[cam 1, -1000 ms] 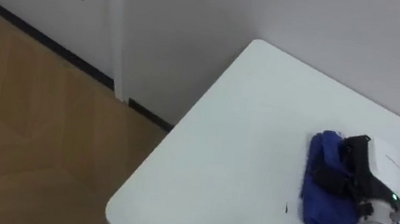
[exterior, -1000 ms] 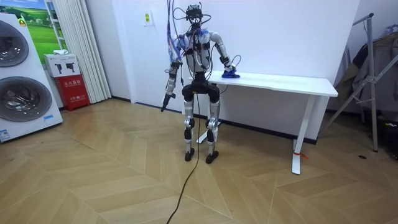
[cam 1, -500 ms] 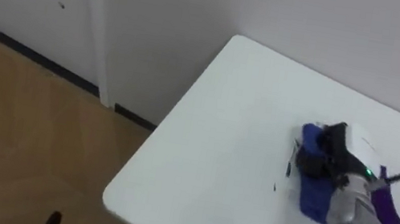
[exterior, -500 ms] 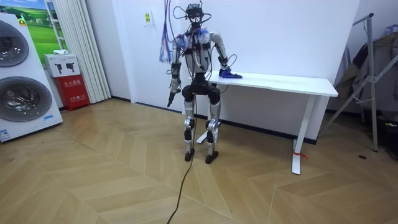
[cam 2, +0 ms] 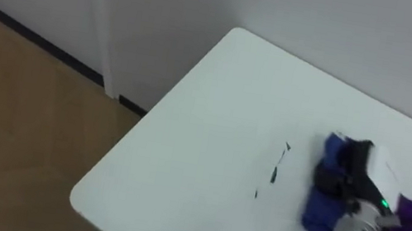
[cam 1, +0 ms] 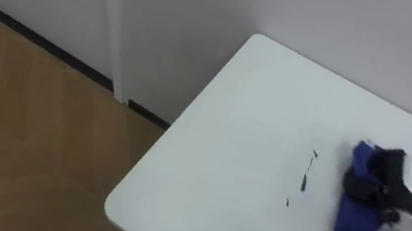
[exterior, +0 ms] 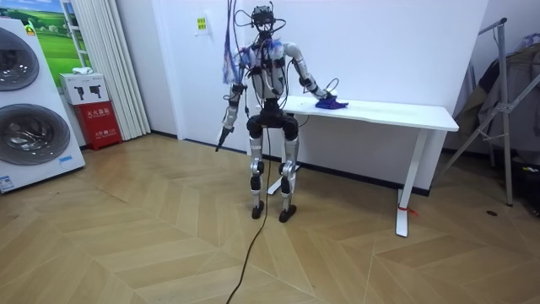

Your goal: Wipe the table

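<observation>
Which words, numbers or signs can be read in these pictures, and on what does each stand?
Yellow sign on the wall: too small to read.
Print on the red box: too small to read.
Sticker low on the washing machine: too small to read.
Dark marks on the white table: strokes, not letters.
The blue cloth: no print.
</observation>
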Tool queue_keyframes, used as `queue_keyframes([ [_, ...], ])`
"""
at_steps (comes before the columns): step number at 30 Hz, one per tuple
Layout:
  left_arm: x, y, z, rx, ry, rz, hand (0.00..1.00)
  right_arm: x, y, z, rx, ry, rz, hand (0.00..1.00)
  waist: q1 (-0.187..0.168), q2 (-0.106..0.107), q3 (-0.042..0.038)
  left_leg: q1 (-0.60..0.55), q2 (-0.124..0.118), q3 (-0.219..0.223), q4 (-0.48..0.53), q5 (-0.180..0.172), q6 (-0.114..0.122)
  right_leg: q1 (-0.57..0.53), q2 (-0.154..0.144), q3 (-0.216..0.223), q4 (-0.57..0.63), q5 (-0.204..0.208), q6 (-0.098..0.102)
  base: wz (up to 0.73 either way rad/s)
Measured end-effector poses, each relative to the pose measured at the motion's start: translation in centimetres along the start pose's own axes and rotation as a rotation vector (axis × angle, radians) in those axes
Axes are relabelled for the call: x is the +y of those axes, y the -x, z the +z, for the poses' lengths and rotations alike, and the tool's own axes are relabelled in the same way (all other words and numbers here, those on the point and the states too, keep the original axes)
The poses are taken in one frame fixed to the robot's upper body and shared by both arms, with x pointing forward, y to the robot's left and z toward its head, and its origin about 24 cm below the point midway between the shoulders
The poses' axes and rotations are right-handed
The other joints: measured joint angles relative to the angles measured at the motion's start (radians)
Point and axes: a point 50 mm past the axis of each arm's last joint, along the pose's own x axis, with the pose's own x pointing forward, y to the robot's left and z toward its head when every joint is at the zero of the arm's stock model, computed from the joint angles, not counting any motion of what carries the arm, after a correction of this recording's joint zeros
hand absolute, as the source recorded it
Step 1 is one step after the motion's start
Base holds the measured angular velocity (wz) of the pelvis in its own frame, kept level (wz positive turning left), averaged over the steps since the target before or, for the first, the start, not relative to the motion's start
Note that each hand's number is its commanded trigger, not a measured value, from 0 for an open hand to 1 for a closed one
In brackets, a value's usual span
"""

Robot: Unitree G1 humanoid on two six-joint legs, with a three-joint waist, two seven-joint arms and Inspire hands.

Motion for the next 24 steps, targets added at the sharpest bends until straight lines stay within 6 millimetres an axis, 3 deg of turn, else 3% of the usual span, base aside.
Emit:
queue_keyframes([
  [2,-0.1,-0.1,0.5,-0.014,0.003,-0.002,0.00,-0.4,0.2,-0.9,0.033,0.001,-0.011,1.00,-0.003,-0.001,0.0000,0.009,-0.002,0.005,0.004,-0.001,0.001,0.006,-0.001,0.001,0.002,0.001,0.002,-0.14],
  [4,-0.6,-0.1,1.5,-0.043,-0.010,-0.012,0.00,-0.2,-0.1,-0.4,0.036,0.005,-0.004,1.00,0.008,0.005,0.0002,0.017,-0.001,0.023,0.008,-0.004,0.002,0.008,-0.001,0.021,0.002,0.001,0.002,-0.33],
  [7,-1.8,-0.1,3.8,-0.111,-0.043,-0.036,0.00,0.9,-1.3,3.4,-0.019,0.029,0.032,1.00,0.054,0.023,0.0078,0.025,0.014,0.076,0.007,-0.009,0.001,-0.022,0.011,0.066,0.023,0.008,-0.008,-0.67],
  [9,-3.0,0.2,5.2,-0.153,-0.063,-0.067,0.00,2.4,-1.8,8.1,-0.133,0.036,0.103,1.00,0.073,0.035,0.0112,0.012,0.025,0.108,0.010,-0.008,-0.006,-0.056,0.021,0.097,0.037,0.018,-0.021,-0.53],
  [10,-3.3,0.2,5.6,-0.163,-0.069,-0.075,0.00,2.8,-1.7,9.3,-0.167,0.040,0.121,1.00,0.080,0.039,0.0127,0.009,0.027,0.115,0.010,-0.007,-0.008,-0.064,0.024,0.104,0.040,0.020,-0.024,-0.35],
  [12,-4.1,0.4,6.4,-0.192,-0.106,-0.103,0.00,4.1,-0.9,13.5,-0.316,0.052,0.194,1.00,0.101,0.050,0.0193,-0.002,0.034,0.120,0.010,-0.002,-0.016,-0.083,0.033,0.114,0.043,0.025,-0.031,-0.16],
  [14,-4.5,0.6,6.4,-0.189,-0.102,-0.120,0.00,4.3,-0.5,14.8,-0.376,0.070,0.210,1.00,0.108,0.057,0.0227,-0.003,0.032,0.113,0.011,0.001,-0.019,-0.092,0.035,0.110,0.041,0.023,-0.034,0.11],
  [16,-4.6,0.7,5.7,-0.172,-0.097,-0.123,0.00,4.1,-0.5,15.0,-0.398,0.064,0.200,1.00,0.113,0.060,0.0207,-0.003,0.033,0.109,0.005,0.009,-0.020,-0.091,0.035,0.103,0.031,0.022,-0.033,0.14],
  [19,-3.8,0.7,2.7,-0.092,-0.100,-0.106,0.00,4.3,0.0,12.9,-0.391,0.058,0.179,1.00,0.092,0.053,0.0181,0.001,0.031,0.093,0.004,0.008,-0.022,-0.070,0.028,0.080,0.023,0.018,-0.032,0.24],
  [20,-3.3,0.7,1.9,-0.070,-0.104,-0.096,0.00,4.3,0.2,11.7,-0.368,0.048,0.161,1.00,0.061,0.048,0.0184,0.005,0.024,0.074,0.005,0.008,-0.022,-0.052,0.026,0.066,0.010,0.015,-0.027,0.61],
  [24,-2.2,0.4,1.0,-0.038,-0.098,-0.067,0.00,3.0,0.9,5.8,-0.244,0.079,0.072,1.00,0.037,0.030,0.0148,0.037,0.014,0.052,0.003,-0.006,-0.011,0.007,0.013,0.034,-0.003,-0.003,-0.007,0.32],
])
